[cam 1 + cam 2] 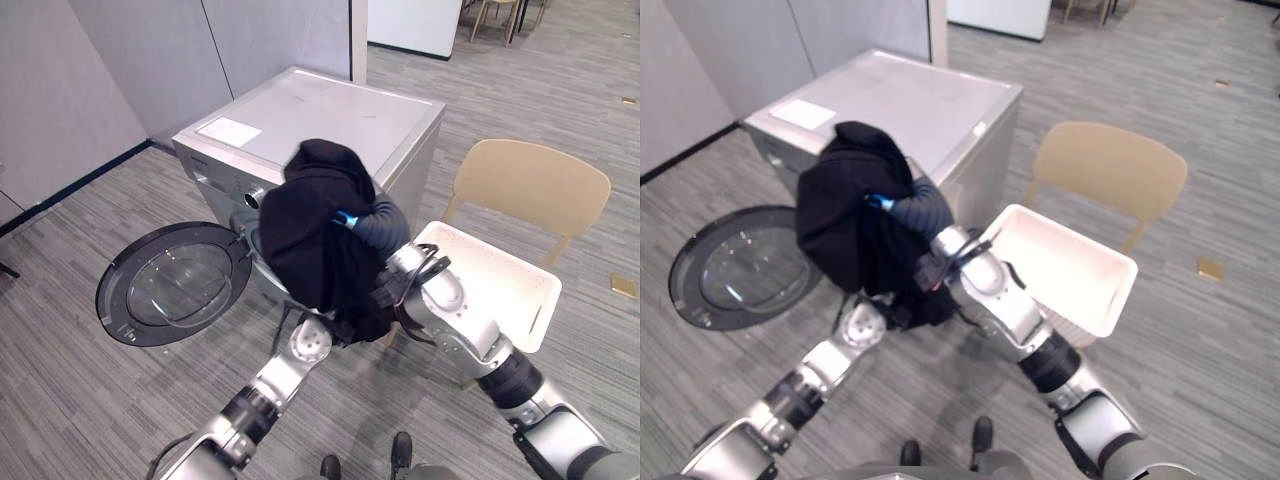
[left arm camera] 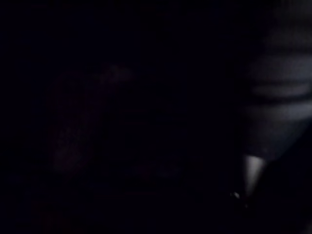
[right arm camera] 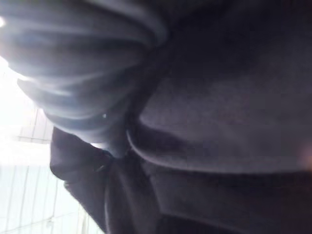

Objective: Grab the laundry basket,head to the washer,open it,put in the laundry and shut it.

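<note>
Covering left robot hand and part of the right, black garment (image 1: 318, 235) before open washer (image 1: 300, 120), grips untellable

black laundry (image 1: 855, 225) bunched over the right robot hand (image 1: 910, 212), washer (image 1: 910, 110) just beyond, its door (image 1: 735, 265) swung open.

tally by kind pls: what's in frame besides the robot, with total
Washer, door open: 1
Black garment, held up in front of the washer opening: 1
White laundry basket, on the chair: 1
Tan chairs: at least 2
Total: at least 5
</note>
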You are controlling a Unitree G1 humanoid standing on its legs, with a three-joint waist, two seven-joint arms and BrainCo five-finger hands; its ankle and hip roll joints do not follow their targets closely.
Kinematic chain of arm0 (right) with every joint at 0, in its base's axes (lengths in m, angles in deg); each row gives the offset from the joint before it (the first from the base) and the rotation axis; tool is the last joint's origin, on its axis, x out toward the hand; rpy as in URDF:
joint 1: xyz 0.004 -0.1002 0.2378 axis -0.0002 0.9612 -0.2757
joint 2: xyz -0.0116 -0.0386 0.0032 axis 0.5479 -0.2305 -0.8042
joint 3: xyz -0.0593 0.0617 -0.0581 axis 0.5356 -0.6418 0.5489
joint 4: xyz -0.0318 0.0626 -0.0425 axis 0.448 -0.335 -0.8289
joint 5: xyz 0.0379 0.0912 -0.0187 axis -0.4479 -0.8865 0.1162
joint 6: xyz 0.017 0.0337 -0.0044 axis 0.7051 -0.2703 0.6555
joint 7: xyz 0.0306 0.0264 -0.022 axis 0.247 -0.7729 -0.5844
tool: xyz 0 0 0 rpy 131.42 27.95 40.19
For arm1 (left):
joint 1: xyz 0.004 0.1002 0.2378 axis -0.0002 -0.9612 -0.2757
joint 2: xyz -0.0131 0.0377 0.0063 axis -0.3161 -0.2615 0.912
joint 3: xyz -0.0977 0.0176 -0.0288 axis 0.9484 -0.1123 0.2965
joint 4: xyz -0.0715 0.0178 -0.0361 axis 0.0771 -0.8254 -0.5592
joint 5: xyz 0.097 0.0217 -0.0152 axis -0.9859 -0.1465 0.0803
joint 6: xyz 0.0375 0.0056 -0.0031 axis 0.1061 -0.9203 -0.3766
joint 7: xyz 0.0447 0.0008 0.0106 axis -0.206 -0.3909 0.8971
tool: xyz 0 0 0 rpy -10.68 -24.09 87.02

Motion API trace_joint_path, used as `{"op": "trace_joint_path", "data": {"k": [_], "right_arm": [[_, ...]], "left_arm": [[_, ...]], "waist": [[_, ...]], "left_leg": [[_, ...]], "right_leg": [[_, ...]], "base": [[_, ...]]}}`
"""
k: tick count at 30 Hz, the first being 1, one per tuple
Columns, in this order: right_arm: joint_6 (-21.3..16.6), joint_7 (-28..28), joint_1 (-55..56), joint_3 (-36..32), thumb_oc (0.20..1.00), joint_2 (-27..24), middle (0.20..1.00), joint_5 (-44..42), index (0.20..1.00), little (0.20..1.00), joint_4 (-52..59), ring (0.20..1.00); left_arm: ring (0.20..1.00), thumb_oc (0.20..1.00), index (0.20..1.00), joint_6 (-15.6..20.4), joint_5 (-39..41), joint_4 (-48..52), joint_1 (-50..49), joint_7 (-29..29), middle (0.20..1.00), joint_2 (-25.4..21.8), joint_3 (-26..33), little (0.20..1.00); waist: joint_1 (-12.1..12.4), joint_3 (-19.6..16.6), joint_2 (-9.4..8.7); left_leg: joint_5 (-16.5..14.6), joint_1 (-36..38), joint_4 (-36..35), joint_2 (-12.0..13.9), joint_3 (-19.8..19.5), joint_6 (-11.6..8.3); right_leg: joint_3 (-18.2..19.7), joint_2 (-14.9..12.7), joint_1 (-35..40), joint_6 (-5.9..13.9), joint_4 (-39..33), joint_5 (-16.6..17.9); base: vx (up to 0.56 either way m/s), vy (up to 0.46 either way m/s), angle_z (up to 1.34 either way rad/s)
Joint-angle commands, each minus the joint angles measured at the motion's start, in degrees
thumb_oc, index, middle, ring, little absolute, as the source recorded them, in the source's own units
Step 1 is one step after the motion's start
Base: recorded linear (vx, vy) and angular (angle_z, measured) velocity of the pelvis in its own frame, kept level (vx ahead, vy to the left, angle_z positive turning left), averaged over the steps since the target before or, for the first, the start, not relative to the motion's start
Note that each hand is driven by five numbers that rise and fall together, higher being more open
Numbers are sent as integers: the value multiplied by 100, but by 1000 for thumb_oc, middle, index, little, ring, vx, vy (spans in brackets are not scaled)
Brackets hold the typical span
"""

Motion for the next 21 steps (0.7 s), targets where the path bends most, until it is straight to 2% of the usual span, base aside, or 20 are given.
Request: {"op": "trace_joint_path", "data": {"k": [1, 5, 6, 7, 8, 9, 12, 13, 15, 16, 18, 21], "right_arm": [[-529, -22, -140, -269, 200, 119, 200, -372, 200, 200, 259, 200], [-433, 66, 328, -337, 200, -20, 200, -391, 200, 200, 306, 200], [-398, 86, 472, -371, 272, -64, 272, -357, 272, 272, 267, 272], [-377, 93, 557, -407, 457, -115, 457, -303, 457, 457, 235, 457], [-346, 100, 677, -463, 846, -173, 846, -211, 846, 846, 211, 846], [-344, 100, 684, -461, 1000, -173, 1000, -209, 1000, 1000, 215, 1000], [-188, 98, 1200, -859, 1000, -598, 1000, 491, 1000, 1000, 146, 1000], [-184, 96, 1211, -858, 1000, -598, 1000, 494, 1000, 1000, 154, 1000], [-159, 76, 1593, -1212, 1000, -957, 1000, 1166, 1000, 1000, 139, 1000], [-153, 74, 1611, -1211, 1000, -957, 1000, 1173, 1000, 1000, 151, 1000], [-50, 77, 2544, -1961, 1000, -1491, 1000, 2313, 1000, 1000, 58, 1000], [47, 175, 3301, -2337, 1000, -1837, 1000, 2980, 1000, 1000, -361, 1000]], "left_arm": [[200, 200, 200, 324, -132, -335, 275, 283, 200, 53, -92, 200], [200, 200, 200, 330, -3, -123, -33, 237, 200, -62, 92, 200], [200, 200, 200, 332, 10, -84, -151, 217, 200, -93, 155, 200], [200, 200, 200, 328, 35, -47, -243, 199, 200, -129, 224, 200], [200, 200, 200, 324, 54, -26, -368, 171, 200, -173, 303, 200], [200, 200, 200, 322, 54, -22, -375, 170, 200, -175, 304, 200], [200, 200, 200, 329, 134, 148, -936, 23, 200, -413, 739, 200], [200, 200, 200, 325, 134, 156, -946, 21, 200, -414, 738, 200], [200, 200, 200, 345, 135, 282, -1349, -74, 200, -626, 1115, 200], [200, 200, 200, 339, 135, 295, -1366, -77, 200, -628, 1116, 200], [200, 200, 200, 343, 44, 437, -2177, -346, 200, -986, 1832, 200], [200, 200, 200, 313, -81, 150, -2675, -589, 200, -1164, 2237, 200]], "waist": [[29, -385, -227], [1, -395, -183], [-6, -402, -178], [-8, -401, -175], [-13, -406, -172], [-13, -411, -172], [-24, -430, -152], [-23, -435, -152], [-30, -426, -142], [-30, -434, -142], [-42, -427, -107], [-55, -388, -79]], "left_leg": [[-181, -326, -38, -80, 61, -174], [-193, -298, -38, -69, 121, -159], [-192, -290, -38, -66, 132, -156], [-194, -286, -38, -64, 143, -156], [-196, -279, -38, -60, 153, -158], [-197, -278, -38, -60, 154, -158], [-195, -265, -38, -50, 178, -166], [-196, -263, -38, -50, 178, -166], [-179, -272, -38, -42, 186, -174], [-182, -268, -38, -42, 187, -174], [-168, -261, -38, -25, 195, -182], [-136, -276, -38, -9, 186, -187]], "right_leg": [[392, -94, 612, 456, 289, -1152], [464, -109, 624, 467, 254, -1127], [483, -108, 635, 466, 241, -1122], [492, -108, 639, 466, 228, -1117], [497, -111, 650, 467, 207, -1111], [498, -111, 652, 467, 204, -1110], [505, -110, 695, 474, 138, -1097], [505, -110, 698, 474, 136, -1097], [498, -106, 706, 483, 103, -1081], [498, -105, 710, 483, 102, -1082], [503, -102, 716, 504, 47, -1054], [503, -95, 707, 519, 32, -1049]], "base": [[30, 3, -5], [16, -2, -10], [5, -21, -15], [5, -23, -12], [3, -15, -9], [12, -27, -7], [9, -23, -2], [0, 0, 0], [-2, -37, -1], [-14, -44, -1], [-1, -44, -2], [-1, -25, -2]]}}
